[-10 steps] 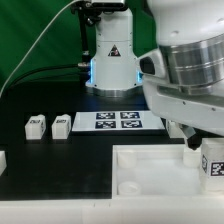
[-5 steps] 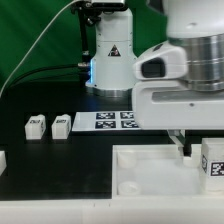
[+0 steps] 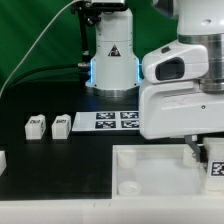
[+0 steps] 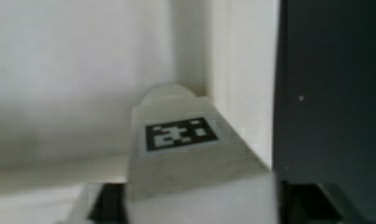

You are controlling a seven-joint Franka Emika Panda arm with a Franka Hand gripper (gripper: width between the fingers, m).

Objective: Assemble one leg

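Note:
My gripper [image 3: 202, 152] hangs at the exterior view's right, over the large white tray-like piece [image 3: 150, 168]. It is closing on a leg [image 3: 213, 164], a white block with a black-and-white tag. In the wrist view the leg [image 4: 181, 140] fills the gap between the dark fingers [image 4: 114, 204] of my gripper [image 4: 203, 208], beside a white wall of the tray piece [image 4: 238, 60]. Two more legs [image 3: 36, 126] [image 3: 62, 126] stand on the black table at the exterior view's left.
The marker board [image 3: 110, 121] lies behind the tray piece. A white lamp-like stand with a triangle mark [image 3: 112, 55] is at the back. Part of a white piece [image 3: 2, 158] shows at the left edge.
The arm's wrist has swung from a tilt to upright and shifted toward the exterior view's right. The leg between the fingers stays at about the same spot over the tray piece.

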